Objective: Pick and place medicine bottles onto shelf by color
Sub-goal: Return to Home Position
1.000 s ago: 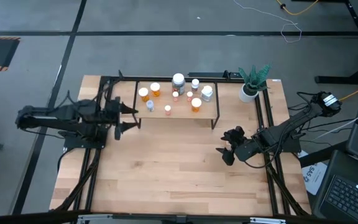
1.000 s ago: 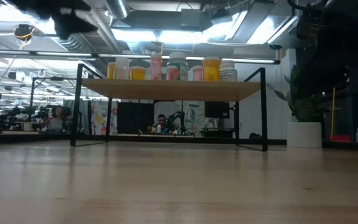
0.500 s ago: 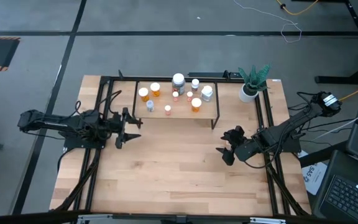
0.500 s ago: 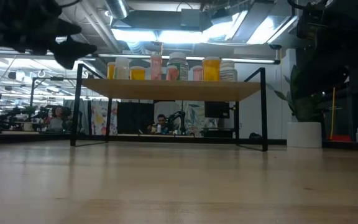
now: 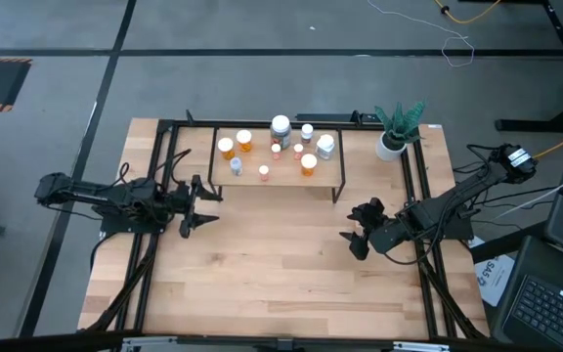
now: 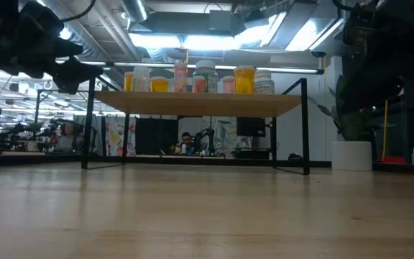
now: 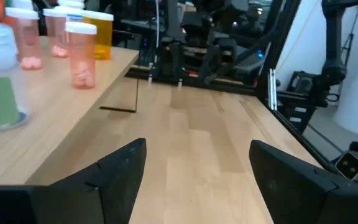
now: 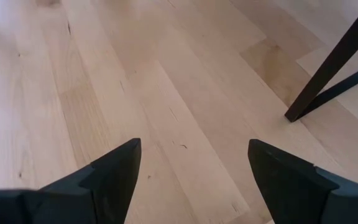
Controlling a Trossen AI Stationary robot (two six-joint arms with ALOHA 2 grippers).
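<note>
With the white-capped medicine bottles [image 5: 308, 163] all on the light-wood shelf [image 5: 283, 180], the dark left gripper [image 5: 204, 203], spread and empty, has moved lower at the left; sorting seems finished.

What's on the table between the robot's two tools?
Nothing. In the high view, only bare wooden table lies between the left tool and the right tool; both are open and empty.

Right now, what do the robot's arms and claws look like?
Both are thin, black and jointed: the left arm, with thin black cables looping along it, and the right arm. The left gripper and right gripper each have two fingers, which up close are flat, dark wedges.
</note>
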